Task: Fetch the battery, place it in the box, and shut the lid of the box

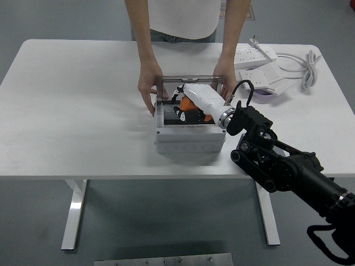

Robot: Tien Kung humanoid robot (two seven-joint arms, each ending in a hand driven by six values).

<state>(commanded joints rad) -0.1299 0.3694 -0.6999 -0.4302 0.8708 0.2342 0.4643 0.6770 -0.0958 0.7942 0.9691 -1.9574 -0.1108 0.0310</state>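
Lab bench (white table (72,111), power strips (256,54))

Matt white table (77,111), grey plastic box (188,141), glossy white plastic power strips (256,55).

A white table (83,111) holds a grey box (188,138), white power strips (258,58) and a cord (302,66).
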